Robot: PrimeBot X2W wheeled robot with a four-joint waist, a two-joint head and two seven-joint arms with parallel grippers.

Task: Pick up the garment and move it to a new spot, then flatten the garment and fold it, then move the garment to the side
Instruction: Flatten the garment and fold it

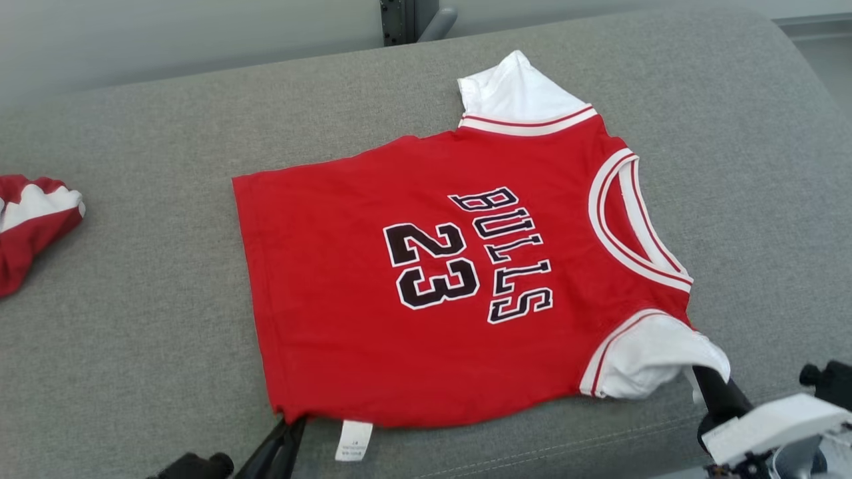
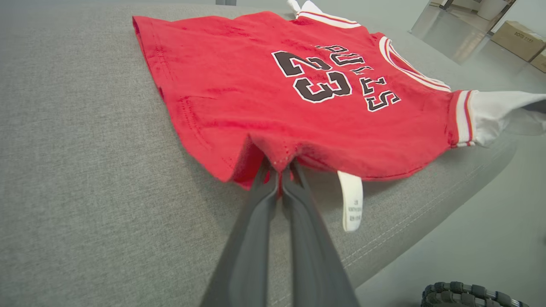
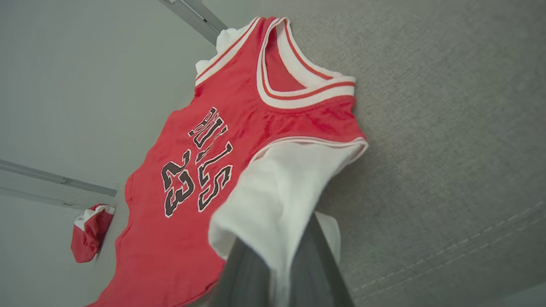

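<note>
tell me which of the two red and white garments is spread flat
The red BULLS 23 jersey with white sleeves; the other red-and-white garment lies crumpled at the far left.

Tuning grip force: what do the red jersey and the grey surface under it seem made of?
Jersey: soft matte knit, likely cotton, going by its stitched hem and limp drape. Surface: coarse woven grey upholstery fabric, matte, with a stitched edge seam.

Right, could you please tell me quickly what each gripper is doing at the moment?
Left gripper: closed on the bottom hem of the jersey.
Right gripper: closed on the jersey's white sleeve.
</note>
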